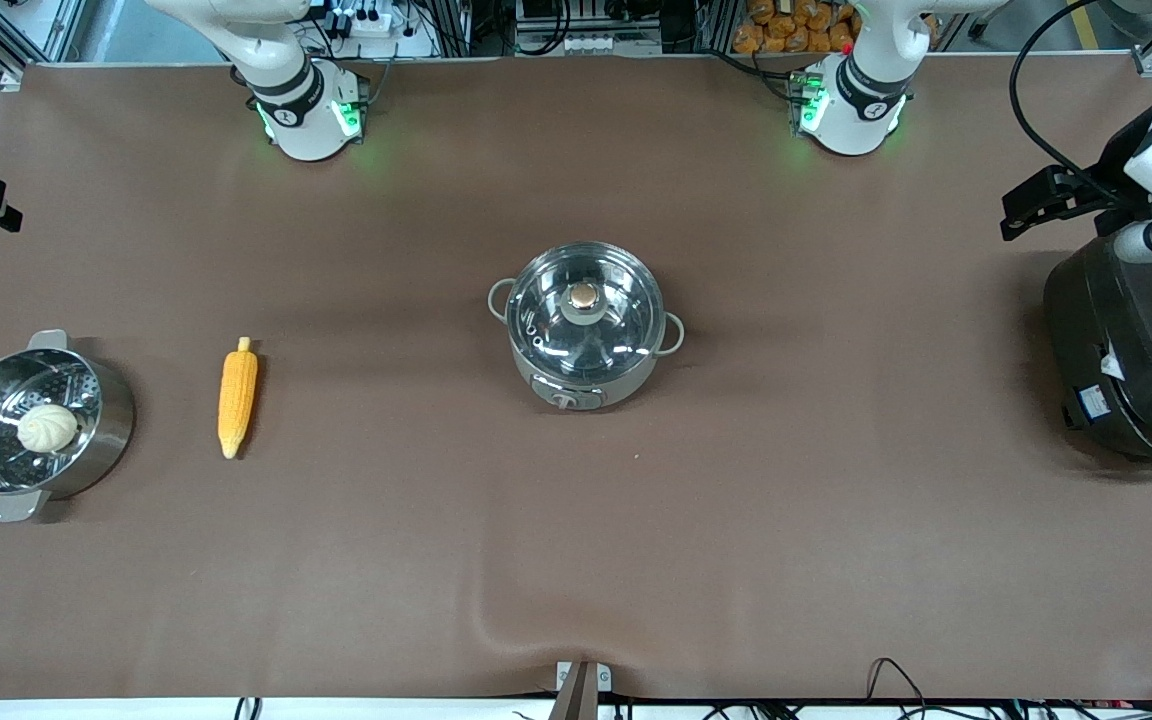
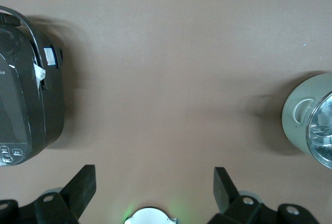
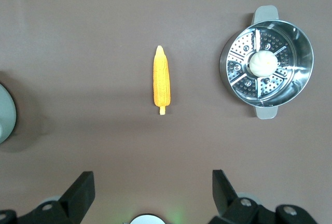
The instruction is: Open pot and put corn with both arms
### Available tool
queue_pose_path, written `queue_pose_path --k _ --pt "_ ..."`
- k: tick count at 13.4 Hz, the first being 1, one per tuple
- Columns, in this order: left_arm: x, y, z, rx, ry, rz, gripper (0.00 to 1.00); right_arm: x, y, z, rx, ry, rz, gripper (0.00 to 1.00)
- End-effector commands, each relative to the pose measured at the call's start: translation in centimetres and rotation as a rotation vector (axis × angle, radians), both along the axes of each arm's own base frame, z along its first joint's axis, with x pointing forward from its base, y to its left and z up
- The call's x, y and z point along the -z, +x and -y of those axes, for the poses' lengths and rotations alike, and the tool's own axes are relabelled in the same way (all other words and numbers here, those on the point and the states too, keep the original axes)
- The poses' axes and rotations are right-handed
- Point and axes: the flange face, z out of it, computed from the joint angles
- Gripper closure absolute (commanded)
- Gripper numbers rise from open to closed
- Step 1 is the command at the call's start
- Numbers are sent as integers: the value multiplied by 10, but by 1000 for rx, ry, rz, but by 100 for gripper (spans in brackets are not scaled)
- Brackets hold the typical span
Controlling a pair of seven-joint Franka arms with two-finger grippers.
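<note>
The pot stands mid-table with its glass lid and tan knob on; its edge shows in the left wrist view. The corn lies on the table toward the right arm's end, between the pot and a steel steamer pot; it also shows in the right wrist view. My left gripper is open and empty, high over the bare table between the pot and a black cooker. My right gripper is open and empty, high over the table with the corn below it.
A steel steamer pot with a white bun in it stands at the right arm's end. A large black cooker stands at the left arm's end. The brown table cover has a ripple near the front edge.
</note>
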Motion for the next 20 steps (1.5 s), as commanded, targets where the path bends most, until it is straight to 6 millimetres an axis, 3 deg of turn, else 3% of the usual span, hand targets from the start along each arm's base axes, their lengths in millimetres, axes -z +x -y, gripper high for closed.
queue_pose_path --k 1,5,8,9,11,14,17,20 --pt "-6 -3 2 19 -7 -11 0 0 3 2 -1 3 5 0" --pt "-3 -1 7 35 -18 -17 0 0 4 -2 -13 2 7 0" --pt "6 5 30 64 -33 -28 0 4 4 -4 -16 19 0 0" --pt "12 12 39 67 -35 -32 0 9 9 -5 -18 19 2 0" --pt "19 25 65 38 -56 -21 0 45 31 -6 -17 31 50 0" --pt "43 30 145 4 -47 -38 0 112 48 -21 -42 18 90 0" --pt "83 33 229 -71 -56 -16 0 187 44 -21 -39 13 94 0" --pt "142 22 314 -153 -51 -17 0 255 30 -20 -32 7 120 0"
